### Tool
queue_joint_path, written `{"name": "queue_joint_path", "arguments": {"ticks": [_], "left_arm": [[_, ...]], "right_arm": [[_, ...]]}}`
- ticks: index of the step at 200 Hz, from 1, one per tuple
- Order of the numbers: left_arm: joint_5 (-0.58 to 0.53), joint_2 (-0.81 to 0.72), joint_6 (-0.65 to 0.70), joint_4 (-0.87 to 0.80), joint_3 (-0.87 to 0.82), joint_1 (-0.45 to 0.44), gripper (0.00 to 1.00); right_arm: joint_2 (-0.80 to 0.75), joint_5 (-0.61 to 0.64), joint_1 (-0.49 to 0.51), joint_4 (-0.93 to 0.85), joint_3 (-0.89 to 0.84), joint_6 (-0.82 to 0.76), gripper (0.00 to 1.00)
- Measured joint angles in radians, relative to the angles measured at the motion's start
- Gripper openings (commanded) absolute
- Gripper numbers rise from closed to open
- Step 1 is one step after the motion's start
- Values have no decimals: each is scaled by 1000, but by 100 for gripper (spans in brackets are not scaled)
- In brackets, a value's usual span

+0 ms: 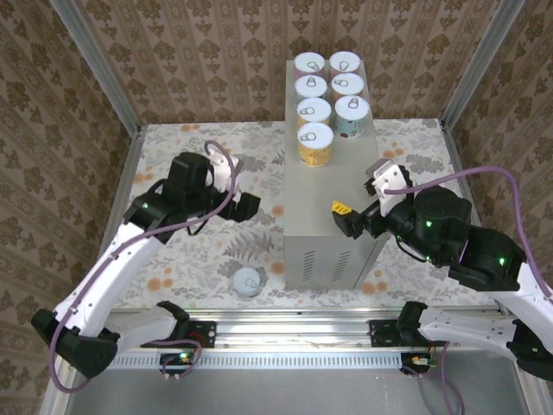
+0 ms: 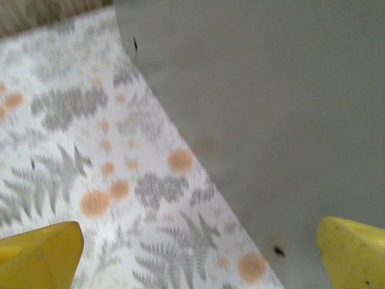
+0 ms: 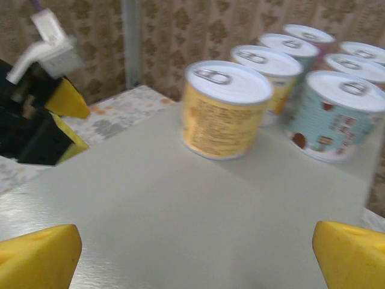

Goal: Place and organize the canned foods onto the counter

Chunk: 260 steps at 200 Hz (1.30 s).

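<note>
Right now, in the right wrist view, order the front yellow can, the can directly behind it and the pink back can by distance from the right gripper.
From the right gripper:
1. front yellow can, nearest, heading the row.
2. can behind it, next in line.
3. pink back can, farthest, at the row's far end.

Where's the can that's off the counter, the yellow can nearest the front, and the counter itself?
lone can (image 1: 247,281): top external view, on its lid.
yellow can (image 3: 222,123): right wrist view, on its label side.
counter (image 1: 321,207): top external view, on the bare front part of its top.
</note>
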Motion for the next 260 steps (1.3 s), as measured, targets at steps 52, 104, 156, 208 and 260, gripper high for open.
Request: {"name": "queue_joint_path", "arguments": {"ticks": [52, 104, 156, 208, 260], "left_arm": [[-21, -103, -214, -53, -313, -110, 100], [-110, -109, -365, -52, -439, -322, 100], [-156, -50, -445, -46, -532, -421, 100], [-187, -34, -503, -2, -590, -479, 100], [-236, 16, -538, 42, -607, -506, 88]], "right_arm": [[159, -244, 0, -122, 120, -14, 100], [216, -386, 27, -167, 121, -30, 100], [235, -455, 91, -193, 134, -57, 100], [249, -451, 154, -198, 145, -66, 100], [242, -448, 181, -198, 140, -65, 100]]}}
